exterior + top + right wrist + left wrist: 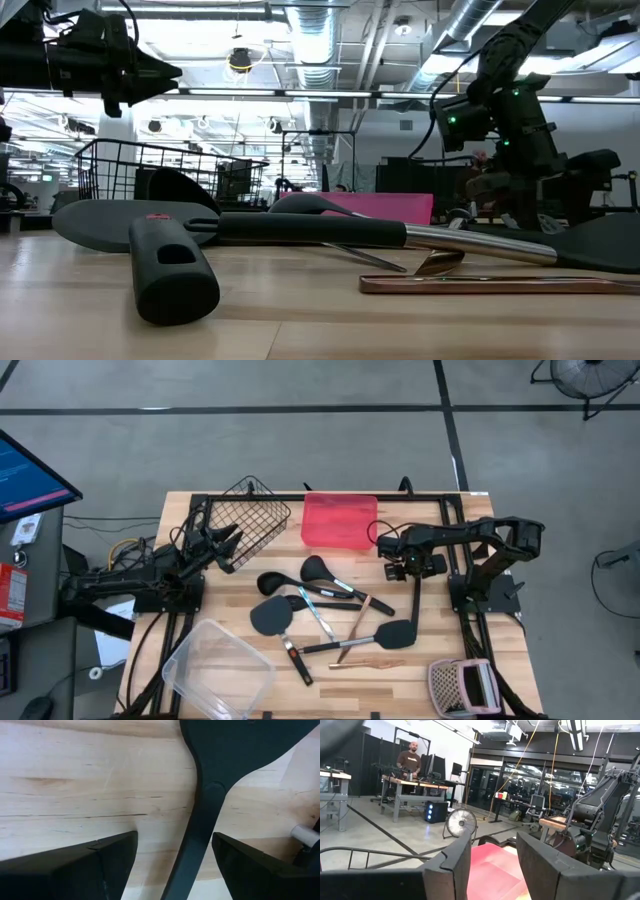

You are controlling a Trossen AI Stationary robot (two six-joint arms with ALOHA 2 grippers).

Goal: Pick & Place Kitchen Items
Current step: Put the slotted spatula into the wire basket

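Several long-handled utensils lie loose on the wooden table: a black ladle (pixel 270 580), a black spoon (pixel 318 568), a black turner (pixel 270 617), a slim silver piece (pixel 318 615) and copper sticks (pixel 360 622). My right gripper (pixel 402 567) points down at the table and is open. Its fingers stand on either side of the thin neck (pixel 200 845) of a black turner, whose blade (pixel 240 745) lies beyond them. I see a gap at one finger and cannot tell whether the other touches. My left gripper (pixel 232 548) is open and empty in the air beside the wire basket (pixel 248 520).
A red tray (pixel 340 520) stands at the far middle, just left of my right gripper. A clear tub (pixel 215 665) sits at the near left, and a pinkish mesh item (pixel 462 685) at the near right. A person stands at a bench in the room (pixel 411 757).
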